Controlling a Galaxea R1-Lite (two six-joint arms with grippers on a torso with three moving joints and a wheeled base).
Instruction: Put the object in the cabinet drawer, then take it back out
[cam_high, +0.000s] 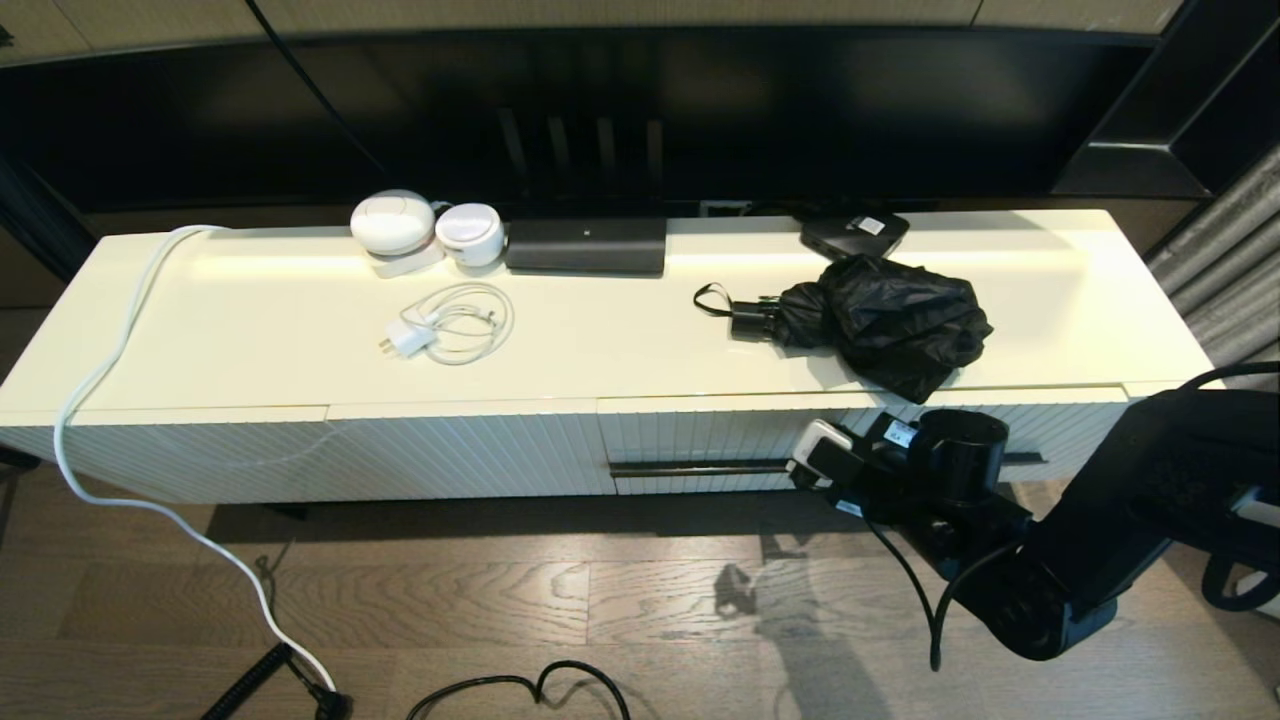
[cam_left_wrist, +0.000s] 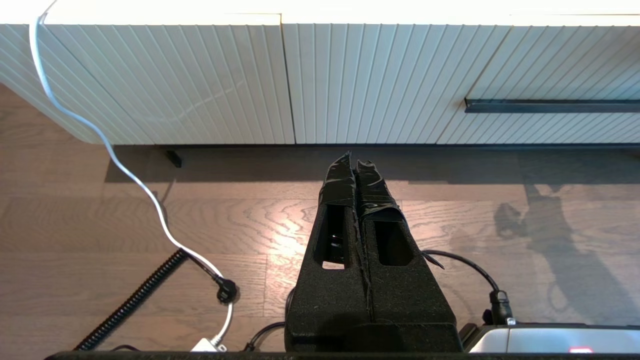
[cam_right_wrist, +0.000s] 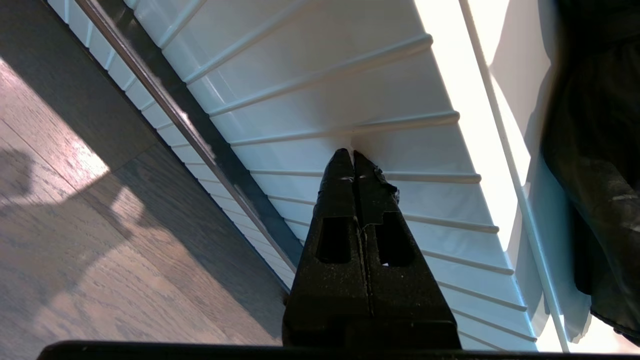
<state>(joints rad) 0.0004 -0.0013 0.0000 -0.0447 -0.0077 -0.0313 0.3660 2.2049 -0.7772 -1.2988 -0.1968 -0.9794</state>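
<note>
Head view, our listing: black folding umbrella (cam_high: 885, 320) lying on the cabinet top (cam_high: 600, 340), right part, directly above the cabinet drawer (cam_high: 700, 435), which is closed. Our right gripper (cam_right_wrist: 353, 155), fingers clenched together on nothing, tips at the ribbed drawer front above the black bar handle (cam_high: 700, 467). Our left gripper (cam_left_wrist: 354, 162), likewise clenched and empty, hangs over the wood floor (cam_left_wrist: 100, 225).

A home living room.
A low cream media cabinet (cam_high: 480, 455) with ribbed fronts stands on wood flooring (cam_high: 600, 600), a large dark television (cam_high: 620, 110) behind it.
</note>
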